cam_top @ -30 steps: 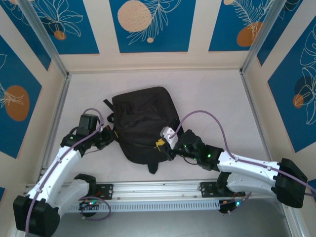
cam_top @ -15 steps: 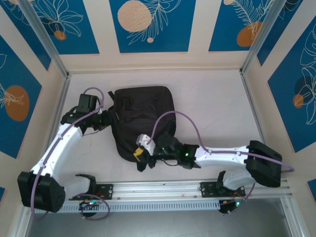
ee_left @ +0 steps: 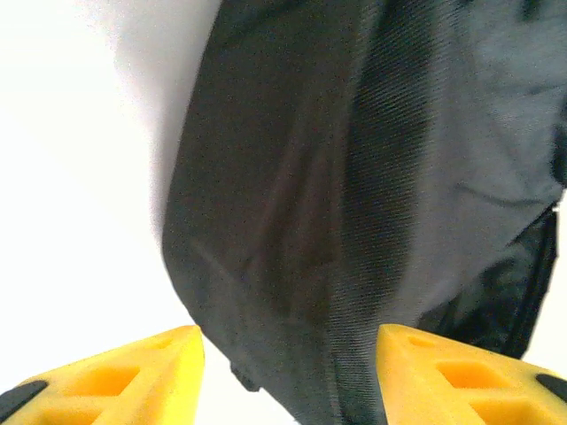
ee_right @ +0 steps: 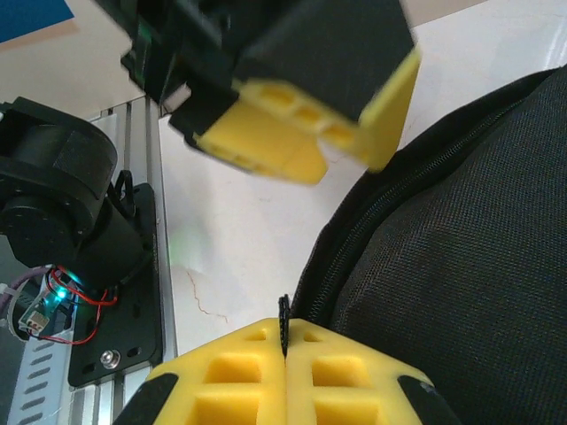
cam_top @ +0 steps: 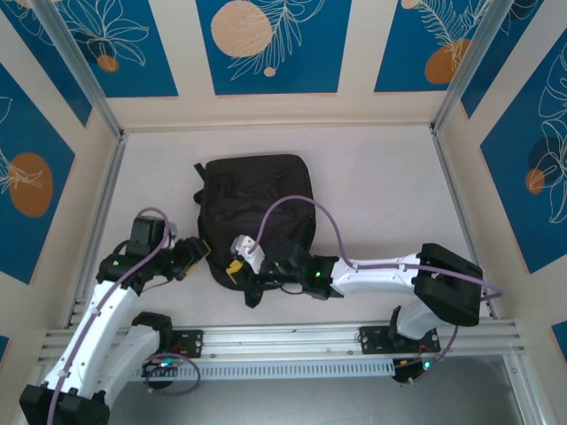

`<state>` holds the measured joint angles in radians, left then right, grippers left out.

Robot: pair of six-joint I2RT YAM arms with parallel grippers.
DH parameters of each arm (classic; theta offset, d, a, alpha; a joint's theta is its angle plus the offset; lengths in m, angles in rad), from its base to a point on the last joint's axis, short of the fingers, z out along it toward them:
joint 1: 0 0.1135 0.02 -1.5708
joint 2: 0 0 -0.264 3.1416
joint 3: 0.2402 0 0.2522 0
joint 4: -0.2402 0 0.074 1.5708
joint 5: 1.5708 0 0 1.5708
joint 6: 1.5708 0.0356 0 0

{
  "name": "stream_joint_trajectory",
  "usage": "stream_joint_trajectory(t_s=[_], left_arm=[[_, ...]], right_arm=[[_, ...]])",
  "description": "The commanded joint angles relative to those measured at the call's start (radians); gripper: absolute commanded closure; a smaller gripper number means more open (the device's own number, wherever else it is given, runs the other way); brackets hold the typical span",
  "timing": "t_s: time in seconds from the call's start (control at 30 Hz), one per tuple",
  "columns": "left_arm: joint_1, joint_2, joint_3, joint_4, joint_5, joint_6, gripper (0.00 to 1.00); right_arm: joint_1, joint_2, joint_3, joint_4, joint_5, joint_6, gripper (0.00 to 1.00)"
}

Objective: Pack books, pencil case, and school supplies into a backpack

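At the backpack's point(cam_top: 257, 199) near-left corner on the surface point(cam_top: 372, 177), my right fingers point(ee_right: 266, 367) pinch a thin black zip tab point(ee_right: 283, 310), probably to pull it; my left fingers point(cam_top: 198, 253) stand parted beside the fabric.

White arm links point(cam_top: 96, 323), purple cables point(cam_top: 297, 197), yellow fingers point(ee_left: 124, 376)

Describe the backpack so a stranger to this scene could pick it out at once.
Start at the white table walled by patterned blue panels. Left of its middle, just ahead of the two arms, lies the backpack: a large, soft, black fabric bag with a zip along its edge. Its neighbours are hard white arms with yellow fingers.
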<state>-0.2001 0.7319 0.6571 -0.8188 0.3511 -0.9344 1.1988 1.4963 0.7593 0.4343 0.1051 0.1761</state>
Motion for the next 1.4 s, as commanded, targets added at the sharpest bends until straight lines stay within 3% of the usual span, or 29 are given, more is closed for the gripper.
stream_joint_trajectory(t_s=[0.0, 0.23, 0.43, 0.6, 0.83, 0.97, 1.2, 1.37], left_arm=[[-0.011, -0.003, 0.002, 0.007, 0.037, -0.05, 0.47], [-0.051, 0.077, -0.02, 0.092, 0.044, -0.044, 0.49], [-0.061, 0.163, -0.036, 0.164, 0.033, -0.062, 0.71], [-0.059, 0.161, 0.029, 0.1, -0.059, -0.008, 0.99], [-0.043, 0.153, 0.071, 0.049, -0.13, 0.036, 1.0], [-0.024, 0.174, 0.112, 0.031, -0.156, 0.076, 1.0], [0.071, 0.287, 0.279, -0.037, -0.214, 0.244, 1.0], [0.165, 0.375, 0.352, -0.014, -0.172, 0.251, 1.0]], right_arm=[[0.008, -0.009, 0.01, 0.052, 0.0, 0.019, 1.0], [0.015, -0.073, -0.048, 0.022, 0.011, 0.023, 1.0], [0.013, -0.149, -0.102, -0.058, -0.01, -0.005, 1.0], [0.01, -0.232, -0.143, -0.151, -0.003, -0.042, 1.0], [-0.026, -0.37, -0.22, -0.215, -0.012, -0.072, 1.0], [-0.035, -0.375, -0.224, -0.197, -0.054, -0.074, 1.0], [-0.031, -0.202, -0.11, -0.148, -0.108, -0.072, 1.0], [-0.01, -0.015, 0.04, -0.092, -0.098, -0.065, 1.0]])
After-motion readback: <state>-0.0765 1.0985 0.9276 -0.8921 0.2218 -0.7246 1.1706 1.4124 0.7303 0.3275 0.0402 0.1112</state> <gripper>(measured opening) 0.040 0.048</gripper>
